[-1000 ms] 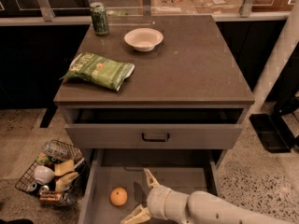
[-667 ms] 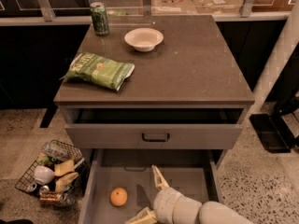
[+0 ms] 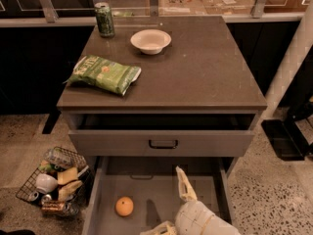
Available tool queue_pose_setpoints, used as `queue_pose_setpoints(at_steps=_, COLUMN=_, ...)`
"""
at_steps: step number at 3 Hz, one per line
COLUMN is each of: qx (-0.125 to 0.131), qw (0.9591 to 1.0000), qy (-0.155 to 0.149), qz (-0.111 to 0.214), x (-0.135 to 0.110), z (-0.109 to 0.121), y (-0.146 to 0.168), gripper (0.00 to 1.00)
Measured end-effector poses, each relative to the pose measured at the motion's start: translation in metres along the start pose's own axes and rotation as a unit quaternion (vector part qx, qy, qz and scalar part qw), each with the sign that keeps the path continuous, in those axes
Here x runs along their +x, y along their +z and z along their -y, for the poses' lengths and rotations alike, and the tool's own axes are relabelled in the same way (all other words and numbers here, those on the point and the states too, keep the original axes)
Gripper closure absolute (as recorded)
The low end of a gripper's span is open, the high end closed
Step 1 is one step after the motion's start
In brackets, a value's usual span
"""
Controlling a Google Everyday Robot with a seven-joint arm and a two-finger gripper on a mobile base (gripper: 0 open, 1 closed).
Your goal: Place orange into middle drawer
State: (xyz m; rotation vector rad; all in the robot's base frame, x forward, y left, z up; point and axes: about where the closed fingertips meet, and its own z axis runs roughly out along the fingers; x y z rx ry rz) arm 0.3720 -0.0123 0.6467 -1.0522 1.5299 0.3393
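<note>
The middle drawer [image 3: 146, 187] is seen pulled out at the near bottom of the cabinet, its flat grey floor in full view. The orange [image 3: 124, 206] is found lying on that floor, towards the left side, close to the left wall but not touching it. The gripper [image 3: 162, 201] is positioned over the drawer's near right part, just right of the fruit. Its fingers [image 3: 186, 187] are spread wide: one is pointed up and away towards the far end of the drawer, the other is stretched out to the left along the near edge. Nothing is gripped between them. The orange is left outside and to the left of that span, near the lower finger and clear of both, with bare floor visible between.

Above, a drawer with a black bar handle [image 3: 163, 144] is shown partly open. On the cabinet top [image 3: 205, 77] a white bowl [image 3: 150, 40], a green can [image 3: 104, 19] and a green chip bag [image 3: 103, 74] are set out.
</note>
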Motion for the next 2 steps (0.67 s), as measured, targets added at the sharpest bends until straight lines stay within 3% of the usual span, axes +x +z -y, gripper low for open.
queue_pose_setpoints(at_steps=1, qx=0.049, qw=0.9985, qy=-0.024, qz=0.004, x=-0.033, z=0.028, y=-0.033, gripper=0.00)
queue_pose_setpoints(at_steps=2, qx=0.078, qw=0.9959, qy=-0.045, qz=0.004, x=-0.063, z=0.050, y=-0.047, gripper=0.00)
